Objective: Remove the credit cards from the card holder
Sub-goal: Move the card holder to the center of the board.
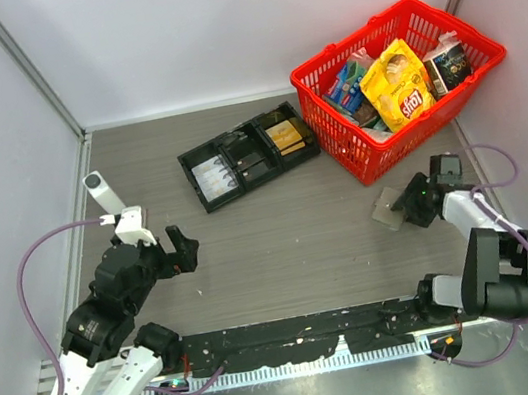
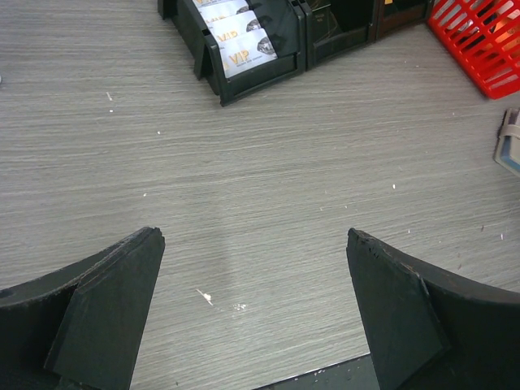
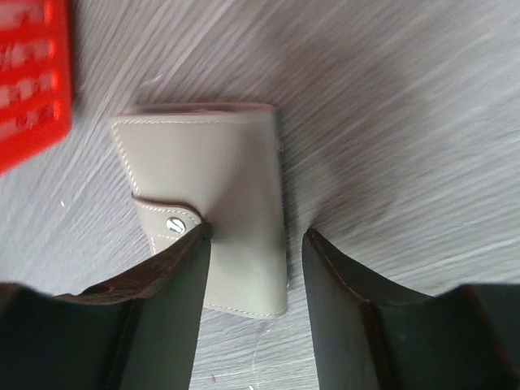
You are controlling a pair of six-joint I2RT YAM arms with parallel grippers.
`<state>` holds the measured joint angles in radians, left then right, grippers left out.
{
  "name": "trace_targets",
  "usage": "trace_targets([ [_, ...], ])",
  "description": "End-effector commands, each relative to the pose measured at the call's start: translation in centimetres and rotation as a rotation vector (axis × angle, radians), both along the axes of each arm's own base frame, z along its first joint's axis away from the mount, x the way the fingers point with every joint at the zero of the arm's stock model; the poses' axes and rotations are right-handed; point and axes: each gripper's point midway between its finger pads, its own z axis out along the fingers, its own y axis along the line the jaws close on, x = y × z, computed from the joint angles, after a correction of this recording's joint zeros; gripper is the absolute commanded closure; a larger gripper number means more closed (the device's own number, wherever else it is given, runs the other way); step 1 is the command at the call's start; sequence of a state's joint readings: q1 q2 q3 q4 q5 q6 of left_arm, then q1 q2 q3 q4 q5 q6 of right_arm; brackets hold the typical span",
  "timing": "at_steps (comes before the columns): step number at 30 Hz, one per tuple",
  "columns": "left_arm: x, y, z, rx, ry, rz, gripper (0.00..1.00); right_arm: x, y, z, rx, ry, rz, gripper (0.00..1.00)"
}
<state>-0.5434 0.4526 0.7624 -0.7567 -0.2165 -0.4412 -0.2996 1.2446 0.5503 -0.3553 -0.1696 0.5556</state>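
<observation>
Well to the left of the red basket (image 1: 397, 84), our left gripper (image 1: 184, 249) hovers over the table (image 1: 294, 253), jaws spread wide and holding nothing. The card holder (image 3: 203, 203), a grey sleeve fastened by a snap strap (image 3: 166, 213), lies flat just in front of the basket's near corner. Our right gripper (image 3: 257, 236) sits low over it, jaws partly apart and straddling one long edge. They seem not yet to touch it, though blur makes that uncertain. No credit cards stick out of the holder. We judge the pinch should seat squarely on that edge, away from the strap, before any lift.
</observation>
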Motion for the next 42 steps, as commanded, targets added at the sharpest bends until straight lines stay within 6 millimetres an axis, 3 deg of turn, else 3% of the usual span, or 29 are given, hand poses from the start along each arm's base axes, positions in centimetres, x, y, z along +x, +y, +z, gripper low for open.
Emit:
trace_targets([
  [1, 0.5, -0.7, 1.0, -0.026, -0.036, -0.018, 0.0, -0.8, 4.5, -1.0, -0.028, 0.036, 0.159, 0.49],
  [6, 0.5, -0.8, 0.9, -0.028, -0.034, -0.024, 0.0, -1.5, 7.2, -2.0, -0.051, 0.067, 0.171, 0.55],
  [12, 0.5, -0.7, 1.0, -0.027, -0.037, -0.023, 0.0, -3.3, 12.9, -3.1, -0.021, 0.054, 0.235, 0.67],
  [17, 0.5, -0.8, 0.9, -0.028, -0.035, -0.026, 0.0, -4.3, 20.0, -2.5, -0.006, -0.009, 0.377, 0.68],
  [18, 0.5, -0.9, 0.9, -0.03, -0.037, -0.027, 0.0, -3.5, 21.3, -1.6, -0.002, -0.034, 0.384, 0.68],
  [19, 0.5, -1.0, 0.9, -0.031, -0.033, -0.032, 0.0, -4.1, 22.2, -2.1, -0.035, -0.018, 0.424, 0.68],
  [20, 0.5, -1.0, 0.8, -0.032, -0.031, -0.033, 0.0, -3.0, 23.8, -0.8, -0.029, -0.053, 0.444, 0.67],
  [23, 0.5, -1.1, 0.7, -0.042, -0.021, -0.03, 0.0, -2.1, 27.4, 0.6, -0.065, -0.085, 0.546, 0.63],
  [26, 0.4, -1.5, 0.6, -0.056, -0.001, -0.033, 0.0, -1.8, 28.4, 1.1, -0.068, -0.093, 0.584, 0.55],
  [32, 0.8, -4.7, -1.2, -0.116, 0.169, -0.1, 0.07, -2.5, 27.1, 1.2, -0.061, -0.105, 0.605, 0.39],
  [35, 1.1, -6.9, -2.7, -0.153, 0.27, -0.152, 0.1, -2.9, 26.2, 0.2, -0.006, -0.103, 0.593, 0.37],
  [38, 1.6, -8.5, -3.9, -0.187, 0.327, -0.165, 0.11, -2.0, 26.7, 0.6, 0.104, -0.149, 0.584, 0.38],
  [42, 2.3, -10.4, -5.3, -0.222, 0.384, -0.155, 0.12, -2.3, 28.0, 0.4, 0.204, -0.151, 0.638, 0.43],
])
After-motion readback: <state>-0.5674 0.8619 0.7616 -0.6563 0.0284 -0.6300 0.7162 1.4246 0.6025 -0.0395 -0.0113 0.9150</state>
